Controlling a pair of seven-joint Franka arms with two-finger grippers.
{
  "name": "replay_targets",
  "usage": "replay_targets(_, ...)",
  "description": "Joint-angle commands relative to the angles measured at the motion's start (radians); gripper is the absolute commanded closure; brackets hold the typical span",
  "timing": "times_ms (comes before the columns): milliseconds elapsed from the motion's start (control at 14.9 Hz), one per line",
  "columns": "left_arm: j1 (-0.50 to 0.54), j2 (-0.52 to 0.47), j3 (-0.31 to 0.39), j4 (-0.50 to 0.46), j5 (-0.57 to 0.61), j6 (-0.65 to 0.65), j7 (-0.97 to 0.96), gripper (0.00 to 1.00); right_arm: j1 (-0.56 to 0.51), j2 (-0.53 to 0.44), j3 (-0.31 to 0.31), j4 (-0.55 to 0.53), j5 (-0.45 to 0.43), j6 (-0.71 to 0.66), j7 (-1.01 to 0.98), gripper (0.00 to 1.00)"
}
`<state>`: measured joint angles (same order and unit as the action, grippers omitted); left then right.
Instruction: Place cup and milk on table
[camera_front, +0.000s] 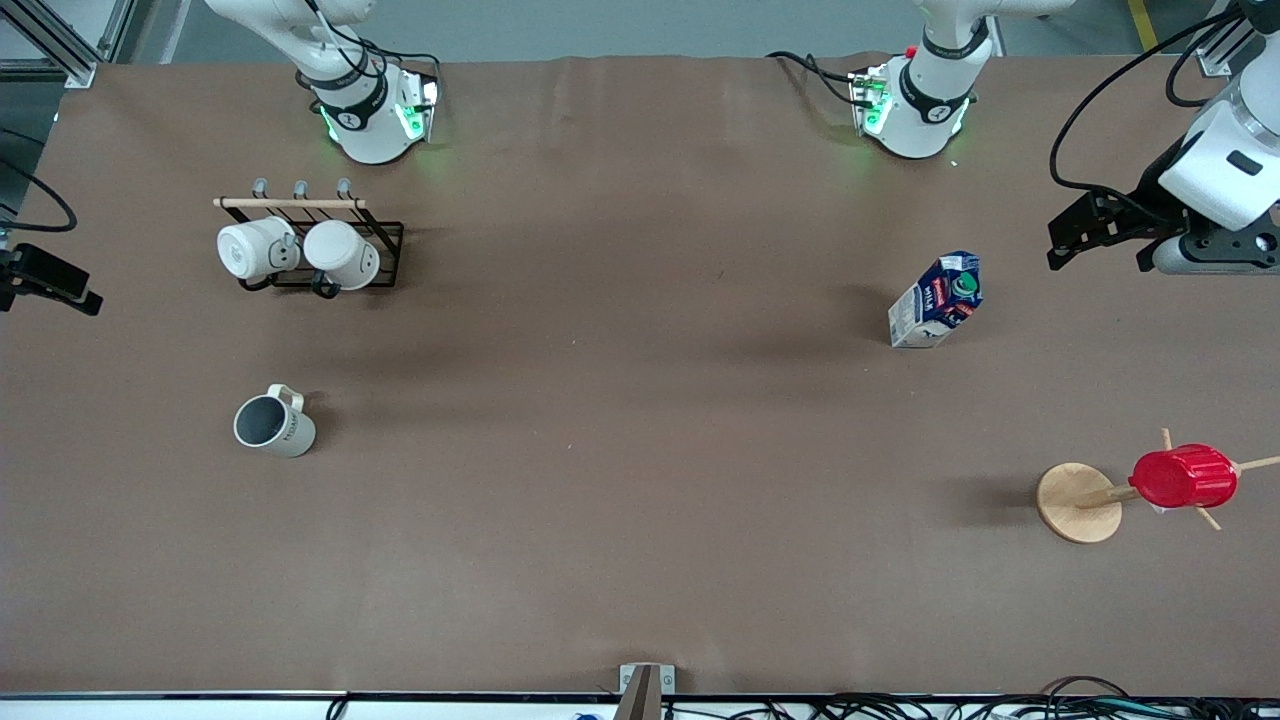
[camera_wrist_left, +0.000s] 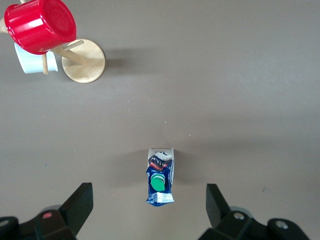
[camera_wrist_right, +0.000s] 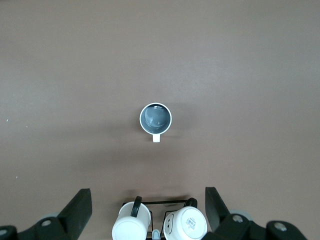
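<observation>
The cream-white cup (camera_front: 272, 423) with a dark grey inside stands upright on the brown table (camera_front: 640, 450) toward the right arm's end; it also shows in the right wrist view (camera_wrist_right: 155, 118). The blue and white milk (camera_front: 937, 300) with a green cap stands on the table toward the left arm's end; it also shows in the left wrist view (camera_wrist_left: 160, 176). My left gripper (camera_front: 1085, 235) is open and empty, up in the air beside the milk, fingers wide apart (camera_wrist_left: 148, 202). My right gripper (camera_front: 50, 285) is open and empty at the table's end, high over the mug rack (camera_wrist_right: 148, 206).
A black rack (camera_front: 385, 245) holds two white mugs (camera_front: 258, 248) (camera_front: 342, 254) near the right arm's base. A round wooden disc (camera_front: 1078, 502) carries a peg stand with a red ribbed cup (camera_front: 1183, 477) and a white mug (camera_wrist_left: 32, 62).
</observation>
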<state>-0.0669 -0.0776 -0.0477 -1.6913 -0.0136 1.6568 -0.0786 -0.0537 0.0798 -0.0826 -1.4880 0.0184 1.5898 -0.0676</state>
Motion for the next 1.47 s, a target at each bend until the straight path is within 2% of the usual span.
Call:
replay_targets(0, 0.001, -0.004, -0.001, -0.004, 0.021, 0.012, 0.008, 0.01, 0.009, -0.037, -0.006, -0.041, -0.009, 0.013, -0.005, 0.00)
replay_targets(737, -0.001, 0.009, -0.001, 0.001, 0.018, 0.031, 0.005, 0.01, 0.003, -0.026, -0.008, -0.024, -0.014, 0.015, -0.005, 0.00)
replay_targets(1073, 0.004, 0.028, 0.000, -0.007, 0.020, 0.054, 0.008, 0.02, 0.008, 0.029, -0.008, -0.040, -0.015, 0.029, -0.006, 0.00)
replay_targets(1207, 0.006, 0.036, 0.002, -0.010, 0.020, 0.061, 0.013, 0.05, 0.012, 0.038, -0.006, -0.111, -0.015, 0.076, -0.006, 0.00)
replay_targets(1408, 0.004, 0.036, 0.002, -0.080, 0.021, 0.090, 0.011, 0.06, 0.009, 0.035, -0.006, -0.308, -0.015, 0.257, -0.006, 0.00)
